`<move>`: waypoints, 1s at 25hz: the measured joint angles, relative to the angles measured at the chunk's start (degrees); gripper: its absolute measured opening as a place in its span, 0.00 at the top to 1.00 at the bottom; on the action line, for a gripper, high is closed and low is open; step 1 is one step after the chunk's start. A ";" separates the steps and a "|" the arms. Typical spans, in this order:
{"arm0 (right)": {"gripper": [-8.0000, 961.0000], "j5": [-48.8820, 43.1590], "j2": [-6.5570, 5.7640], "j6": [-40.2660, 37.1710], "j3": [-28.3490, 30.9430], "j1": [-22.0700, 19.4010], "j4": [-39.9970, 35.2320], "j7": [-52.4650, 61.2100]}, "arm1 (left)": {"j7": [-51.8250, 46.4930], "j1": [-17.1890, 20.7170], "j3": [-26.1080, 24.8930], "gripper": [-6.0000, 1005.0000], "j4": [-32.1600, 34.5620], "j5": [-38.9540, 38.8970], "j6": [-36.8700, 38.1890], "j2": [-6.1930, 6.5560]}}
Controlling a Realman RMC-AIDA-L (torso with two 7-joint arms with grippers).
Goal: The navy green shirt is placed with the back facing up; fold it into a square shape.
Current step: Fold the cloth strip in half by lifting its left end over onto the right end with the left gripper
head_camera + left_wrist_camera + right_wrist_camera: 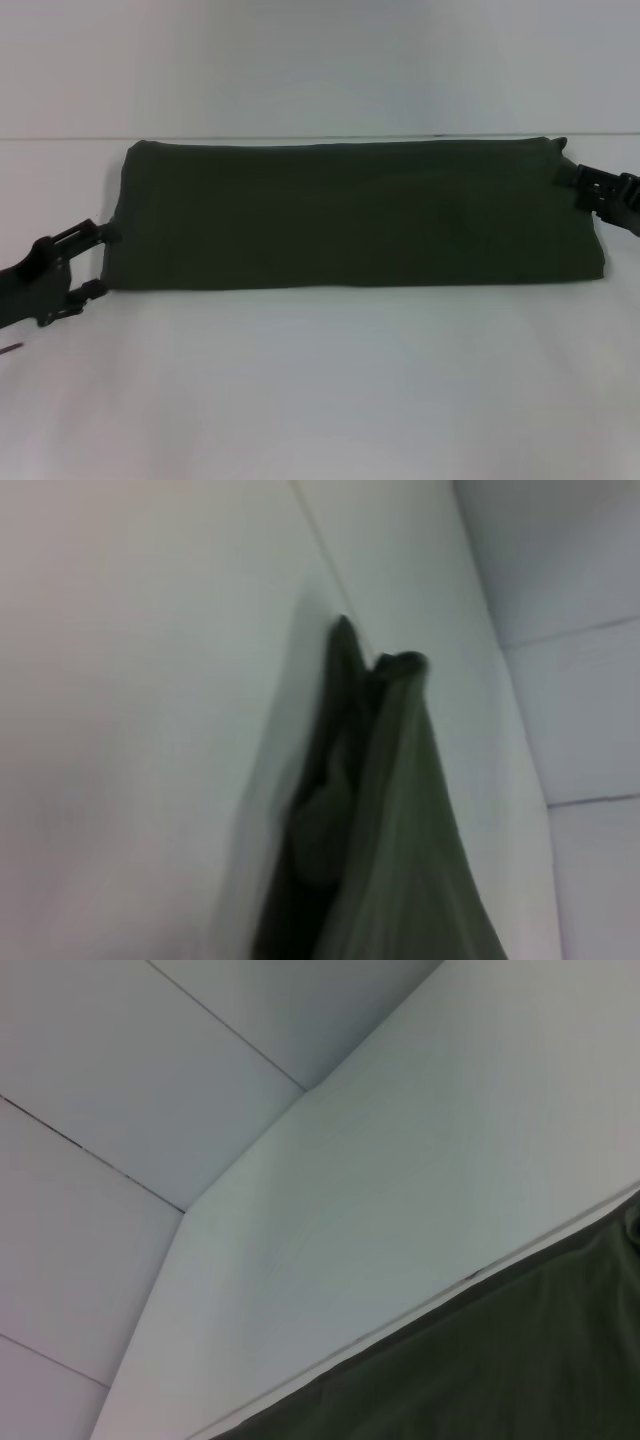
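Observation:
The navy green shirt [350, 215] lies folded into a long dark band across the white table, plain side up. My left gripper [101, 260] is open at the band's left end, one finger by the middle of that edge and one by the near corner. My right gripper [585, 183] sits at the band's far right corner, where a small tip of cloth sticks up. The left wrist view shows the shirt [385, 830] edge-on, with its folded layers. In the right wrist view only a flat stretch of the shirt [500, 1370] shows.
The white table [320, 390] runs wide in front of the shirt. Its far edge [300, 137] lies just behind the shirt, with a pale panelled wall [150, 1080] beyond it.

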 joint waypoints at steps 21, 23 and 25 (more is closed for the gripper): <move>0.25 0.06 0.24 2.24 1.15 0.58 0.04 -0.28 | -2.84 -1.83 -1.23 0.07 -5.54 -0.02 -6.04 0.17; 0.25 0.06 0.31 2.50 1.18 0.60 0.04 -0.29 | -2.87 -1.60 -1.28 0.07 -5.50 -0.05 -6.00 0.16; 0.25 0.05 0.38 2.76 1.19 0.60 0.04 -0.30 | -3.11 -1.32 -1.35 0.07 -5.62 -0.07 -5.78 0.12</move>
